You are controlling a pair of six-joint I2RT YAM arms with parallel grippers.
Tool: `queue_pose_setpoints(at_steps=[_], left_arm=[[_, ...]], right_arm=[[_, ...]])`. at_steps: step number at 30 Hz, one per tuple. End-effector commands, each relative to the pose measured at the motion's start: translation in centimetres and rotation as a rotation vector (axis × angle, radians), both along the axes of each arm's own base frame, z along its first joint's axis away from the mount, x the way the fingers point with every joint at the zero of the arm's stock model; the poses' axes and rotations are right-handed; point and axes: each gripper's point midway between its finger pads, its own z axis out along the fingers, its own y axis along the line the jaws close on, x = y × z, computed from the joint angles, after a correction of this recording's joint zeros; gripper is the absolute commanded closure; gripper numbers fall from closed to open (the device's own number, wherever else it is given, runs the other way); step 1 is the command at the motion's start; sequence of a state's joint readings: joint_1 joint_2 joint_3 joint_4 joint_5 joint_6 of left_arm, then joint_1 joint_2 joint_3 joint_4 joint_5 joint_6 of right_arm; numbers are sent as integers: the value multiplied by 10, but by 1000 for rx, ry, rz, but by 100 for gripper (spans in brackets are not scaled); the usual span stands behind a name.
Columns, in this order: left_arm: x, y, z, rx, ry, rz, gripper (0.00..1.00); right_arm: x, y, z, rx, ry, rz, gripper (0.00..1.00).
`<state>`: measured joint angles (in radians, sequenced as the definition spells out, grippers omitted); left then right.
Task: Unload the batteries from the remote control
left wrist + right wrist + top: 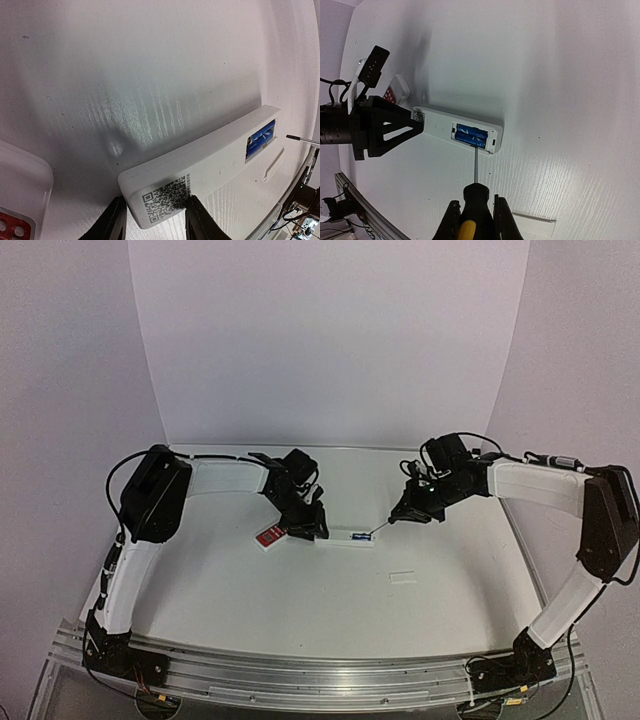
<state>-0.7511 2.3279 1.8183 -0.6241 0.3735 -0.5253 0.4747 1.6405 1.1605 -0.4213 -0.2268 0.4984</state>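
Clamping the QR-code end of the remote control (345, 537) with the left gripper (312, 528). Jaws narrow, one finger (116, 222) against each long side.

Mid-table, flat, plain white back facing up: that same remote, cover off, compartment open at the end away from the left gripper.

Inside the compartment: both batteries (472, 136), blue, lying side by side, not yet out.

Pinching a screwdriver (479, 192) by its black-and-yellow handle in the right gripper (475, 212), jaws closed on the handle. Pointing the thin shaft at the open compartment, with the tip at the edge of the batteries. Cannot tell whether touching.

Just beside the left gripper, on the side away from the white remote: a shorter red remote (271, 536), face up.

Toward the arm bases and the right arm's side, well apart from the remote control: a small flat white cover (402, 577), lying on the table (300, 620).
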Motion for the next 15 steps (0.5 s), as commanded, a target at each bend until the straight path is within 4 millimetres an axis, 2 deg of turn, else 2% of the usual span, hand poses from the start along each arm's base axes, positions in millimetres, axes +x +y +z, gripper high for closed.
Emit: queue_pose_setpoints(at_steps=[1, 8, 15], left_arm=[[-6, 5, -25, 57, 63, 13, 62], [-13, 11, -37, 87, 107, 32, 67], [-17, 23, -47, 142, 114, 48, 68]], right_arm=[[0, 2, -2, -13, -7, 19, 100], [-4, 9, -3, -12, -4, 51, 100], [-6, 6, -8, -70, -18, 50, 100]])
